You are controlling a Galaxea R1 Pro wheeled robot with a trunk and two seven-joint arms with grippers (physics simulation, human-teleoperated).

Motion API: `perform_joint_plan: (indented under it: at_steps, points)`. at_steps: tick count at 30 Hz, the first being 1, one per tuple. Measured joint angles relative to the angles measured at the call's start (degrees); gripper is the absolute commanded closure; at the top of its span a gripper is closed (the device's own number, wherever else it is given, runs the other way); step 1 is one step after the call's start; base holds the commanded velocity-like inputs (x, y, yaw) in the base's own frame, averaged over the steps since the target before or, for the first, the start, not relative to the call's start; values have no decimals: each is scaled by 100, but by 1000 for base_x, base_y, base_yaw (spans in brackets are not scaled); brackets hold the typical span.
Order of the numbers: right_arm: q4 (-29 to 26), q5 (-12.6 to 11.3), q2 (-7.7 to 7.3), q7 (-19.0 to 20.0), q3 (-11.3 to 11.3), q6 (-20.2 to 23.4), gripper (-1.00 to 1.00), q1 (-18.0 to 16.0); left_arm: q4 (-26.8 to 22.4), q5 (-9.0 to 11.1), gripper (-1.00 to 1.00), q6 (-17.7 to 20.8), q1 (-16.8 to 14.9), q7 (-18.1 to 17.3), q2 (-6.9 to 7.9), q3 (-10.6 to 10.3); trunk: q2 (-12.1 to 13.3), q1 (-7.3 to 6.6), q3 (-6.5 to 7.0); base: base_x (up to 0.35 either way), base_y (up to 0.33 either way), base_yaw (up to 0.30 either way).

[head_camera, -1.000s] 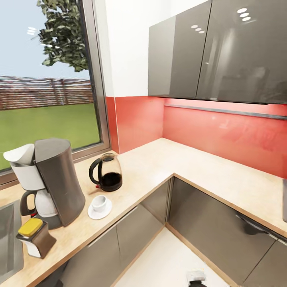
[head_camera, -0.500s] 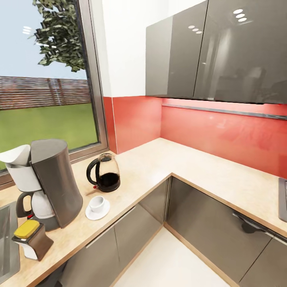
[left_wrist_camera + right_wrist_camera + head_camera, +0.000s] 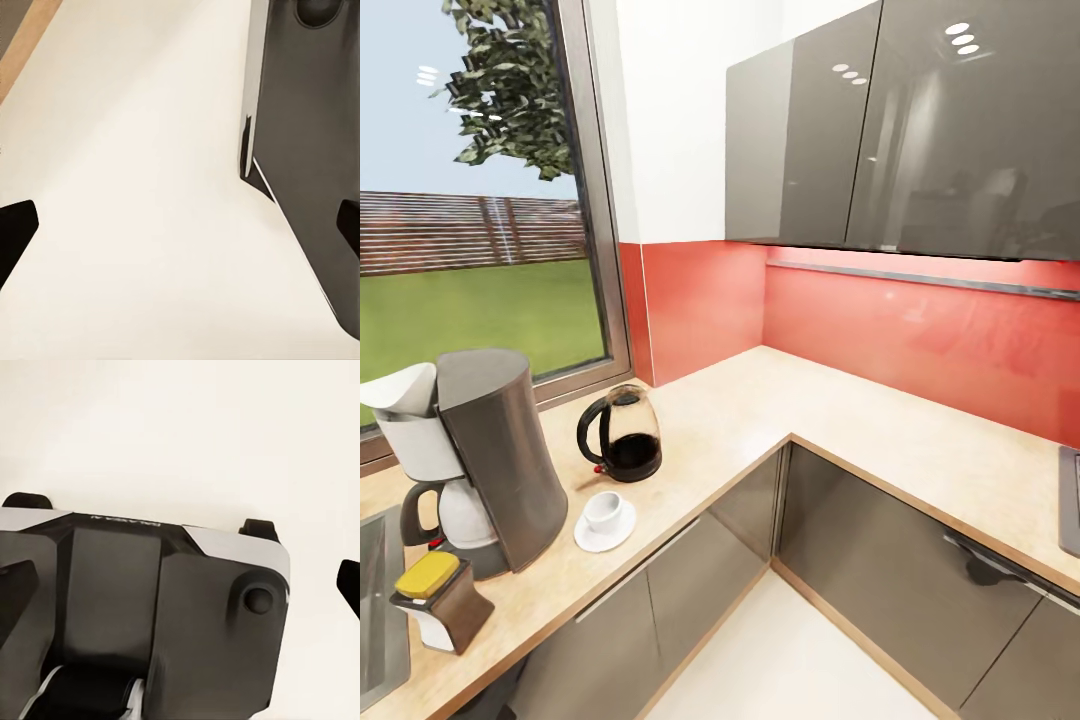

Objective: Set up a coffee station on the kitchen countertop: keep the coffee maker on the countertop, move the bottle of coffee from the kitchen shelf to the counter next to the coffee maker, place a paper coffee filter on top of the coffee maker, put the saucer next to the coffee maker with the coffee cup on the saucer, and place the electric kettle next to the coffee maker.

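coffee maker [image 3: 485,455]: stands upright on the kitchen countertop [image 3: 840,420] by the window; white paper filter [image 3: 400,388] sits in the top of its white housing, so that step looks done.
bottle of coffee [image 3: 435,598]: on the counter just in front of the maker, near the sink edge [image 3: 375,600]; yellow cap up, looks placed.
saucer [image 3: 605,535]: flat on the counter just beside the maker, close to the front edge.
coffee cup [image 3: 603,510]: upright on the saucer, centred.
electric kettle [image 3: 622,435]: upright behind the saucer, near the maker, handle toward the machine.
grouping: all items clustered round the maker, likely to meet the "next to" wording; task looks near complete.
left gripper [image 3: 180,225]: fingertips spread wide at the frame edges, nothing between, over pale floor beside the robot's dark base [image 3: 307,150].
right gripper [image 3: 180,585]: wide apart, holding nothing, above the base [image 3: 150,615].
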Motion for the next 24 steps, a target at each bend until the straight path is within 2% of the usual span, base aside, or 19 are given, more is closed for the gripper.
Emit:
perform_joint_plan:
  at_steps: [14,24]
  points:
    - [-24,-22,-63,1,-1,-189,-100,5,-83,0,-100,-12,-2,-1,0,-4,0,0,0,0,0,0]
    - [-4,-2,-79,9,4,-99,-100,49,-118,0,-100,-13,-2,-1,3,2,0,0,0,0,0,0]
